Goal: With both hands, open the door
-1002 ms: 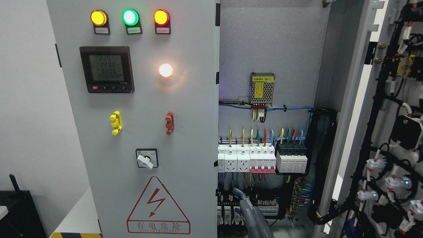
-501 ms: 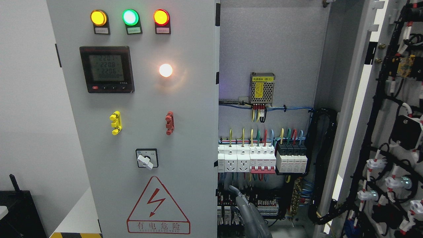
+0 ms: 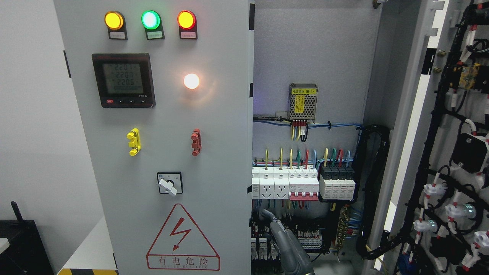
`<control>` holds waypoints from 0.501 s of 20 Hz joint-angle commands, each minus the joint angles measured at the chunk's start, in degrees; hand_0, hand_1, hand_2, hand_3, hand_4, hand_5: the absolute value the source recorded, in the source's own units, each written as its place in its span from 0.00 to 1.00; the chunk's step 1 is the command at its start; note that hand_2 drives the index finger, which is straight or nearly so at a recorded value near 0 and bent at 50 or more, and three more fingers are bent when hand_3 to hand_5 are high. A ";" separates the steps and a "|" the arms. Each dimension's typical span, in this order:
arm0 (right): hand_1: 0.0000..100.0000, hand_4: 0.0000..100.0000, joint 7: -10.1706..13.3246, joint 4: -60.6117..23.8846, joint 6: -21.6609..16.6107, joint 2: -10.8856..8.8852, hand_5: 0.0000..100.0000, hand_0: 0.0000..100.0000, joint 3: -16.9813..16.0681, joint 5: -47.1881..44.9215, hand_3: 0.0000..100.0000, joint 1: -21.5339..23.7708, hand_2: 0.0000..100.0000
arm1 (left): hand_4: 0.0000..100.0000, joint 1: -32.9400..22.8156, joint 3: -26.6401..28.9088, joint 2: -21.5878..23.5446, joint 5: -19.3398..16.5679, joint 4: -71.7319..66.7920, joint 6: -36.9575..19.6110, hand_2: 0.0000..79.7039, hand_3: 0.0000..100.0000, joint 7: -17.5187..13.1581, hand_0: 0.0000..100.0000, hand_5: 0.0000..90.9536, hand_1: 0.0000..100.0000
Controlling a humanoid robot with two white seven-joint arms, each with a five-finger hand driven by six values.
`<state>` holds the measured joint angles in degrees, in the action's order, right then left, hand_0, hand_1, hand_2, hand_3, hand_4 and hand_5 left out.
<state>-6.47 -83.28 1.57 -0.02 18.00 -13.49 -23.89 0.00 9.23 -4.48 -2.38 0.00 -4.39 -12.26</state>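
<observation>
Open cabinet interior point(image 3: 309, 49), hand point(image 3: 284, 240) before breakers point(image 3: 303, 187).

A plain pale wall point(image 3: 34, 145) fills the 9 o'clock side, evenly lit, its tone deepening toward the lower edge. At 8 o'clock a black box point(image 3: 23, 248) stands against it, with 1 short black antenna point(image 3: 16, 211) tilting up from its top. Just beside the box, toward 7 o'clock, a white ledge point(image 3: 89, 248) slopes to the bottom edge, ending in a strip of yellow-and-black hazard tape point(image 3: 88, 272). A rounded white shape point(image 3: 3, 244) shows at the far edge; what it is cannot be told.
</observation>
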 commanded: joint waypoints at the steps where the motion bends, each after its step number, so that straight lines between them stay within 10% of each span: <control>1: 0.00 0.00 -0.12 0.40 0.10 1.08 0.00 0.39 0.80 -2.05 0.00 -0.72 0.00 | 0.00 -1.06 0.00 0.00 -0.08 0.09 -0.01 0.00 0.00 0.22 0.00 0.00 0.00; 10: 0.00 0.00 -1.00 0.58 0.72 0.99 0.00 0.39 1.33 -3.38 0.00 -1.86 0.00 | 0.00 -1.06 0.00 -0.09 -0.08 0.09 -0.01 0.00 0.00 0.13 0.00 0.00 0.00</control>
<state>-7.05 -82.98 2.20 -0.01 18.60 -16.21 -25.18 0.00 9.23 -4.48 -2.39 0.00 -4.39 -12.17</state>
